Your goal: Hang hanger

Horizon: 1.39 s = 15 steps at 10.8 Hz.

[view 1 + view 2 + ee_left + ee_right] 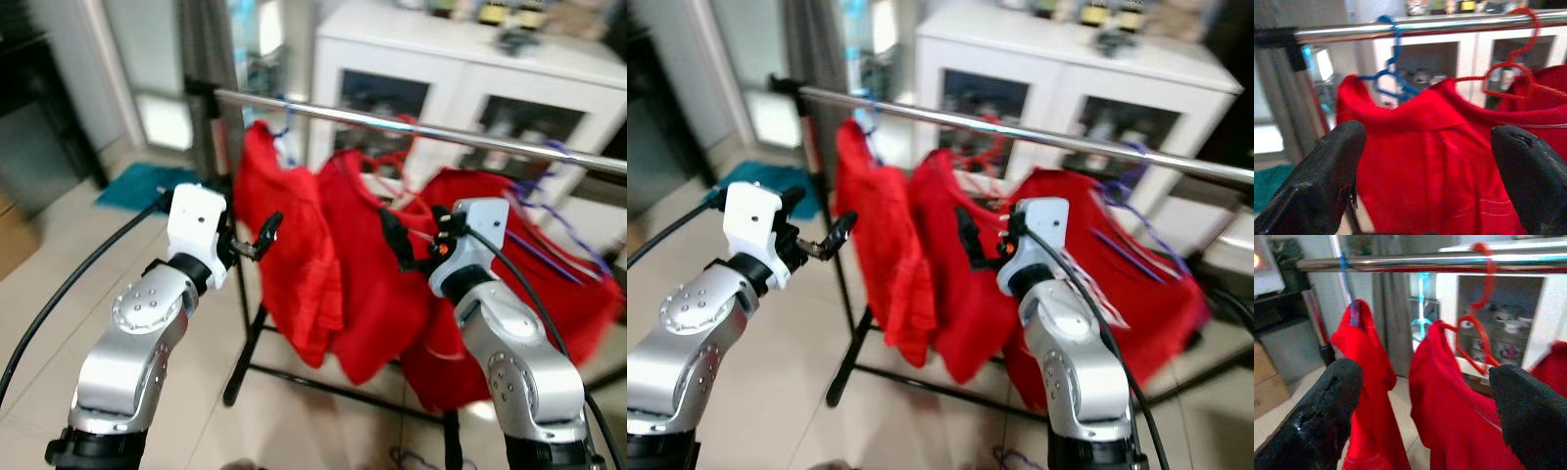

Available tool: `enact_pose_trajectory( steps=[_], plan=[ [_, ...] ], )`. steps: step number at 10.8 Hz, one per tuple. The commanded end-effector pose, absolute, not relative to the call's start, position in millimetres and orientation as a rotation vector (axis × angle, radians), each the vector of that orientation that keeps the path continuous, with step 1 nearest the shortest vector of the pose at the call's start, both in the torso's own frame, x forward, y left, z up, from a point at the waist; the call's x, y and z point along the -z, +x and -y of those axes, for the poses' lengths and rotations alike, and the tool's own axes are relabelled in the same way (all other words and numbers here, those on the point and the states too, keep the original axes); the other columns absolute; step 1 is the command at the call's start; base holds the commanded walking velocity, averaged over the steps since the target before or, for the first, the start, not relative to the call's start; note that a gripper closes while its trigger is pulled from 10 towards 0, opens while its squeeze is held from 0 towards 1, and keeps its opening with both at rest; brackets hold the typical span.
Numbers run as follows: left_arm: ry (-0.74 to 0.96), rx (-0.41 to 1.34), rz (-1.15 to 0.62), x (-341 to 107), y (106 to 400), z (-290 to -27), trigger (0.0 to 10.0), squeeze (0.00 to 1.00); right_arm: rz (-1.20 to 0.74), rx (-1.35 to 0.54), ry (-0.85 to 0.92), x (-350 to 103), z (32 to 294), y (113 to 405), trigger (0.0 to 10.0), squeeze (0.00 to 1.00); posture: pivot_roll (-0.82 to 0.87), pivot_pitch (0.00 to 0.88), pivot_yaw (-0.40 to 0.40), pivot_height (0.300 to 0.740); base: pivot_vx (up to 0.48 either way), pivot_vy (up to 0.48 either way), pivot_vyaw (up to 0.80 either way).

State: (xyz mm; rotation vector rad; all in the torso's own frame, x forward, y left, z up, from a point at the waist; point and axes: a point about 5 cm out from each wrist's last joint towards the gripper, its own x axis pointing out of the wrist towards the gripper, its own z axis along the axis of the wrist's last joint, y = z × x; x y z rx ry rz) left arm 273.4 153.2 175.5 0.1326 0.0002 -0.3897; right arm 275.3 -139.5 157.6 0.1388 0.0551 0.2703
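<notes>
Three red garments hung on the silver metal rail (pixel 411 127) across the frame's middle: blue plastic hanger (pixel 1392 81) leftmost, red plastic hanger (pixel 1508 73) beside it. Left pincer (pixel 1430 186) and right pincer (pixel 1425 416) were spread, empty; hanging looked done.

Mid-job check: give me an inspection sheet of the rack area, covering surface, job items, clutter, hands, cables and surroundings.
Surface: pale tiled floor under the rack.
Job's things: silver rail carries three red garments; blue hanger at the rail's left end, red hanger next, purple hanger furthest right.
Clutter: teal mat on the floor to the left of the rack.
Hands: left hand and right hand both raised before the garments, both open and holding nothing.
Cables: black cable along the left arm, another along the right.
Surroundings: white cabinet with glass doors behind the rail.
</notes>
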Motion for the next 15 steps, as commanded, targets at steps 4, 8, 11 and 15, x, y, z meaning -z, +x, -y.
enact_pose_trajectory(
  steps=[4, 8, 11, 15],
  plan=[
    [0.179, 0.496, -0.025, -172.3, 264.4, -146.5, 10.0, 0.29, -0.007, -0.284, 0.068, -166.5, 140.1, 279.3, 10.0, 1.00, -0.03, 0.000, -0.041, 0.740, 0.178, 0.000, 0.40],
    [0.237, 0.683, -0.063, -169.0, 253.2, -152.6, 10.0, 0.30, -0.061, -0.386, -0.082, -173.5, 160.8, 290.7, 10.0, 1.00, -0.02, 0.000, -0.053, 0.740, 0.000, 0.000, 0.00],
    [0.250, 0.798, -0.097, -167.2, 245.4, -154.1, 10.0, 0.30, -0.089, -0.360, -0.084, -181.6, 178.6, 297.7, 10.0, 1.00, -0.02, 0.000, -0.062, 0.740, 0.000, 0.000, 0.00],
    [0.247, 0.942, -0.108, -169.7, 241.3, -148.7, 10.0, 0.30, -0.267, -0.233, -0.003, -165.4, 197.1, 338.0, 10.0, 0.00, -0.03, 0.000, -0.044, 0.740, 0.000, 0.000, 0.00]
  ],
)
